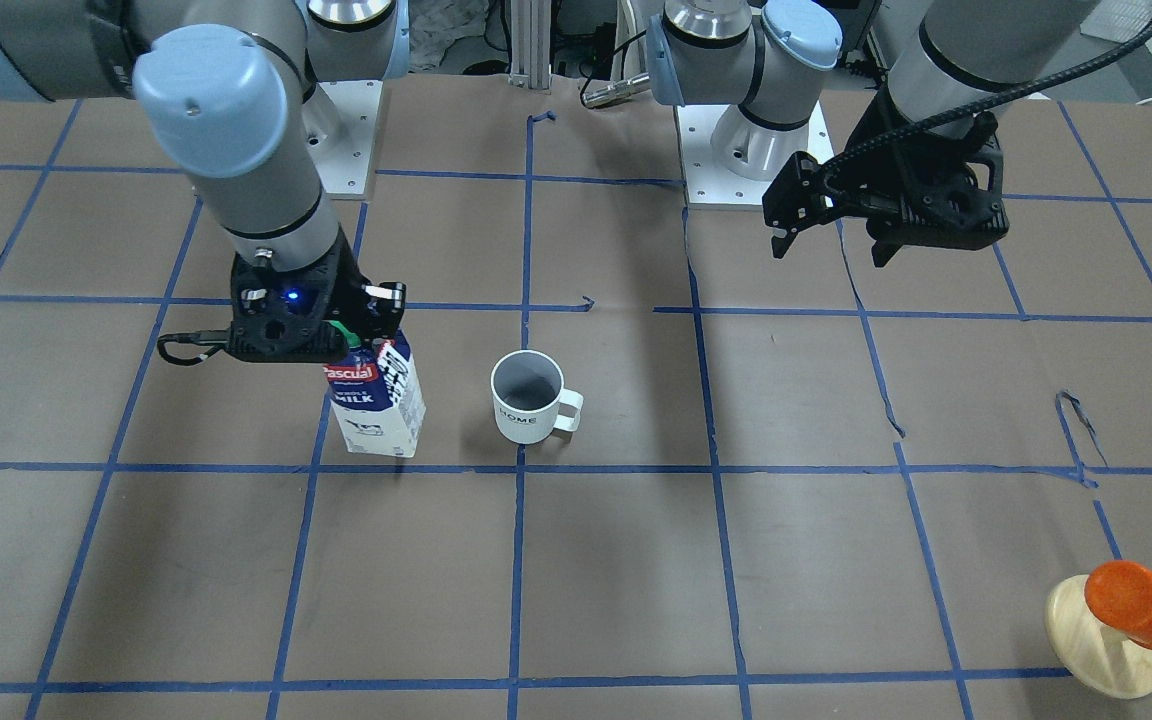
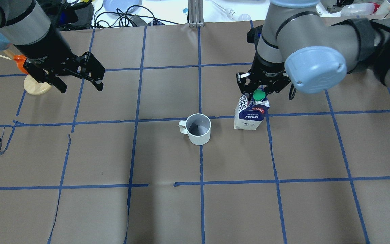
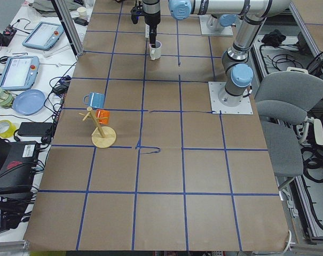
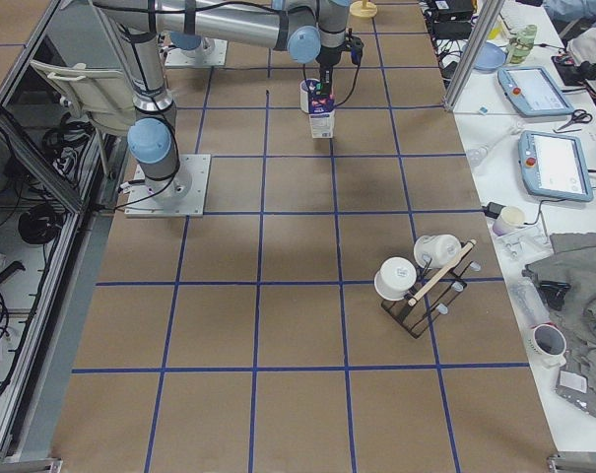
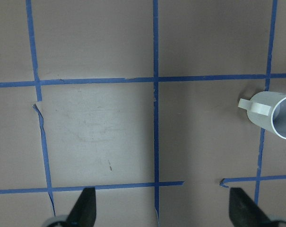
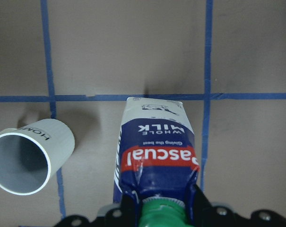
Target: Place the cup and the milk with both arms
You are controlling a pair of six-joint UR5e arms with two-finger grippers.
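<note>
Left of centre in the front-facing view, the milk (image 1: 376, 400) – a dark blue and white gable-top carton with a red "Pascual" band and green cap – hangs just above the table (image 1: 636, 580), just beside the cup (image 1: 528, 398), a white mug, dark grey inside, handle turned away from the carton. The right end effector (image 1: 364, 333) is clamped on the carton's gable top. At upper right, the left end effector (image 1: 831, 250) hangs wide open, holding nothing.

Silver-grey arms (image 1: 266, 190) with light blue joint caps (image 1: 201, 95), ribbed black cable (image 1: 1056, 82).
</note>
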